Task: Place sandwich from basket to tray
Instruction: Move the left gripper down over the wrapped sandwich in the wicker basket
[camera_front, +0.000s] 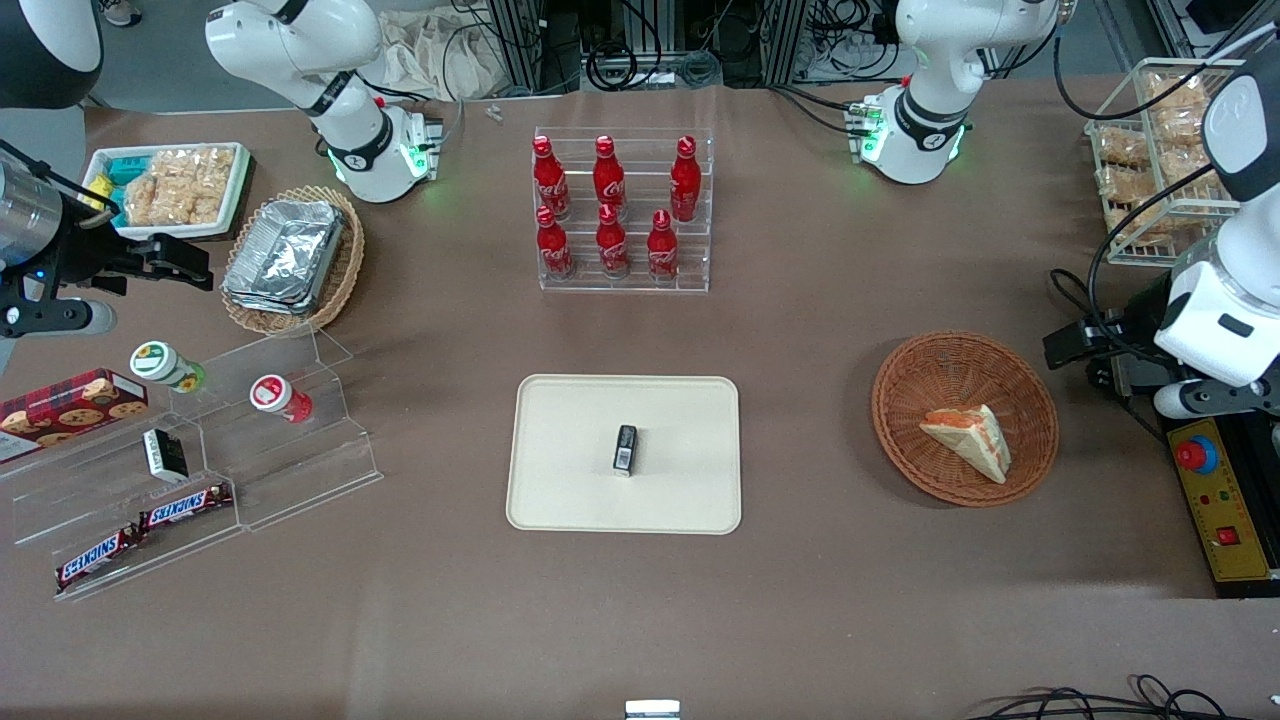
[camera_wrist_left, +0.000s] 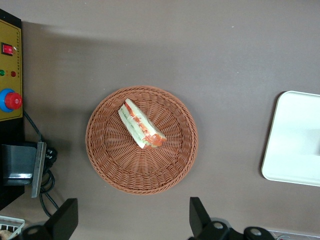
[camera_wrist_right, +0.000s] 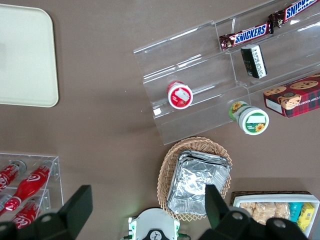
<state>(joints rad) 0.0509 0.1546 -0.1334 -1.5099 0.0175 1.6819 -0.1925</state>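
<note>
Closest to the wrist camera are the two dark fingers (camera_wrist_left: 64, 216) of the gripper (camera_wrist_left: 132, 202). They are spread wide apart with nothing between them, and the gripper hangs over the table just off the rim of the basket (camera_wrist_left: 107, 165), touching nothing.

The sandwich (camera_wrist_left: 141, 125) lies in that basket, below the gripper and slightly off the basket's middle. It is a wrapped wedge with orange-red and pale layers showing along its cut face, and it is the only thing in the basket.

On the table near the gripper, away from the tray, is a yellow control box (camera_wrist_left: 10, 75) with a red push button and a red switch. Its small lettering cannot be read.

The tray (camera_front: 560, 480) lies well apart from the gripper, toward the parked arm's end. It holds one small black item (camera_front: 625, 448) with a pale label too small to read.

Farther from the gripper, a clear rack holds six red bottles (camera_front: 610, 205) with Coca-Cola script. At the parked arm's end, clear steps carry two bars (camera_front: 185, 505) marked SNICKERS, a red cookie box (camera_front: 70, 405) that is cut off at the edge, and two small lidded tubs. Past these, a tan wicker basket (camera_front: 345, 275) holds foil containers (camera_front: 285, 250).
</note>
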